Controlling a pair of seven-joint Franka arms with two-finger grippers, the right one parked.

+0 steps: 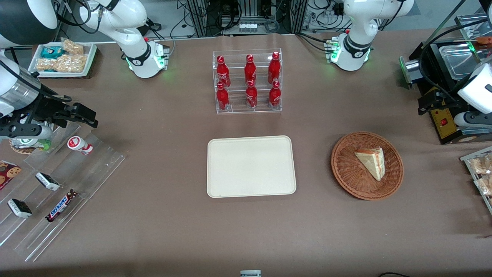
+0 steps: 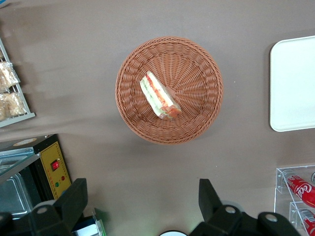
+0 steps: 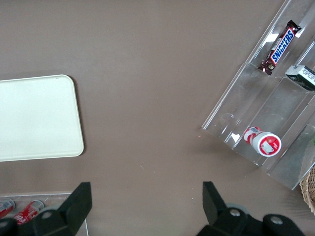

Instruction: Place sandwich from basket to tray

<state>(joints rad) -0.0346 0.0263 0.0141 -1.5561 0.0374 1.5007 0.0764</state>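
The sandwich [image 1: 372, 161], a pale bread wedge with red and green filling, lies in the round wicker basket [image 1: 346, 169] toward the working arm's end of the table. The cream tray [image 1: 250, 165] lies flat beside the basket at mid-table with nothing on it. My left gripper [image 1: 424, 105] hangs high above the table, farther from the front camera than the basket and apart from it, over a black device. In the left wrist view its fingers [image 2: 74, 196] stand wide apart and hold nothing, with the sandwich [image 2: 159, 96], basket [image 2: 197, 118] and tray [image 2: 295, 83] in sight.
A clear rack of red bottles [image 1: 248, 82] stands farther from the front camera than the tray. A black device with a yellow panel [image 1: 446, 123] and a rack of wrapped snacks [image 1: 480, 169] sit near the basket. Acrylic snack racks [image 1: 57, 184] lie toward the parked arm's end.
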